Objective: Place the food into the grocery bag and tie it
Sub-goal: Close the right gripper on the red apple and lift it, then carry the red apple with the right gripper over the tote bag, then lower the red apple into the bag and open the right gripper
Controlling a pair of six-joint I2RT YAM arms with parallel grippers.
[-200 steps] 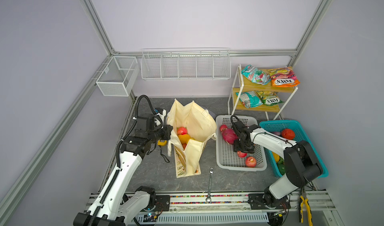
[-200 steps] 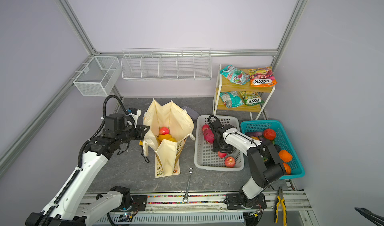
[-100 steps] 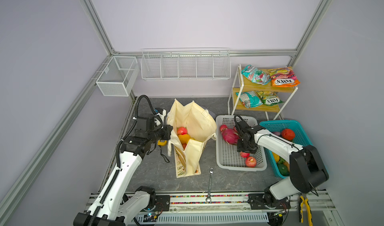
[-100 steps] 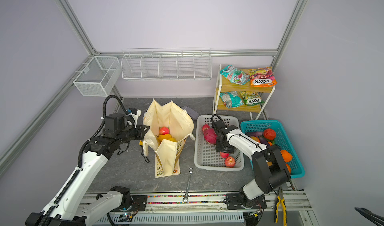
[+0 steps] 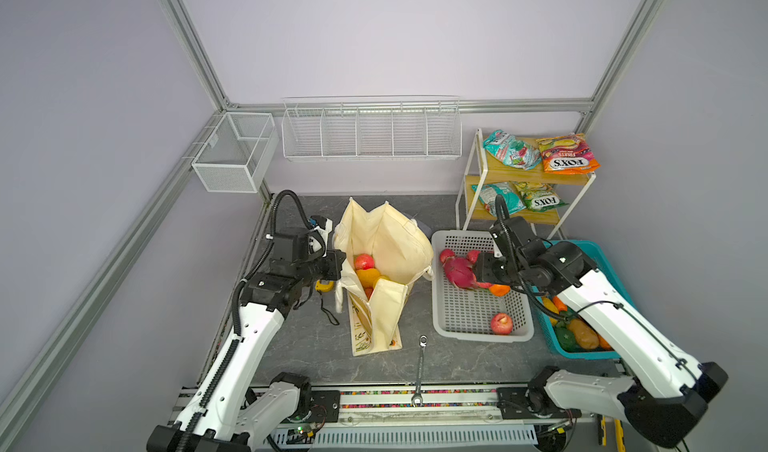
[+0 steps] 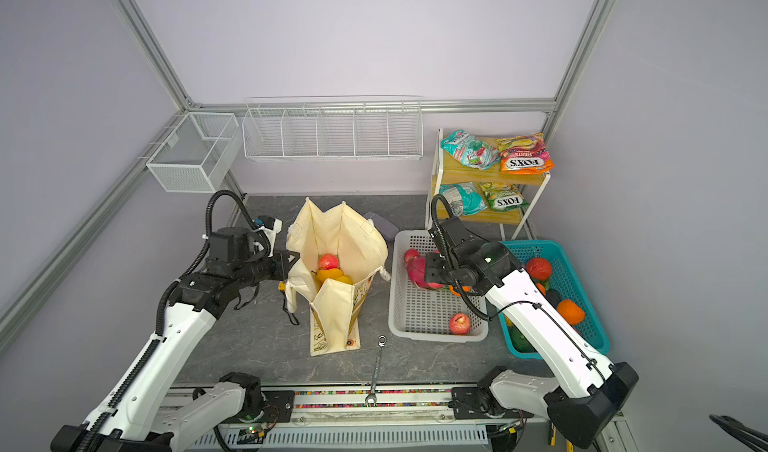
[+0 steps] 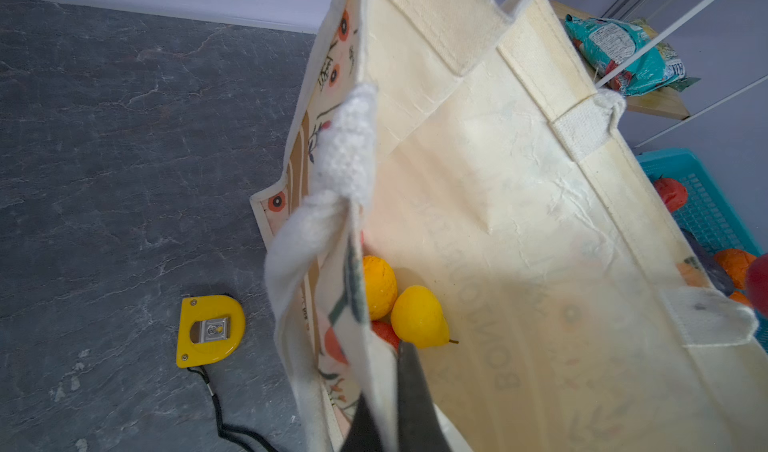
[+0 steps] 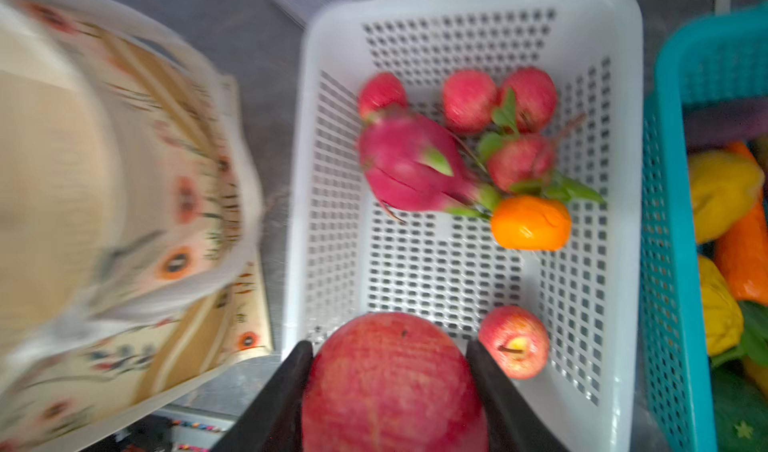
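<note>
The cream grocery bag (image 5: 386, 254) (image 6: 345, 238) stands open on the grey table. Inside lie a red apple (image 5: 363, 262), an orange (image 7: 378, 286) and a yellow pear (image 7: 417, 317). My left gripper (image 5: 338, 263) (image 7: 390, 354) is shut on the bag's near rim cloth, beside a white handle (image 7: 345, 151). My right gripper (image 5: 478, 269) (image 8: 390, 346) hangs over the grey basket (image 5: 457, 317), shut on a red apple (image 8: 392, 387). Below it lie a dragon fruit (image 8: 407, 167), an orange (image 8: 530, 223) and another apple (image 8: 513, 342).
A teal basket (image 6: 582, 263) of vegetables stands right of the grey one. Snack packets (image 5: 567, 159) lie on the wooden shelf (image 5: 511, 180) behind. A yellow tape measure (image 7: 210, 331) lies left of the bag, a wrench (image 5: 419, 362) in front. Wire racks (image 5: 370, 130) hang on the wall.
My right gripper has shut on an apple from the grey basket and risen with it above the basket. The left gripper has kept its hold on the bag.
</note>
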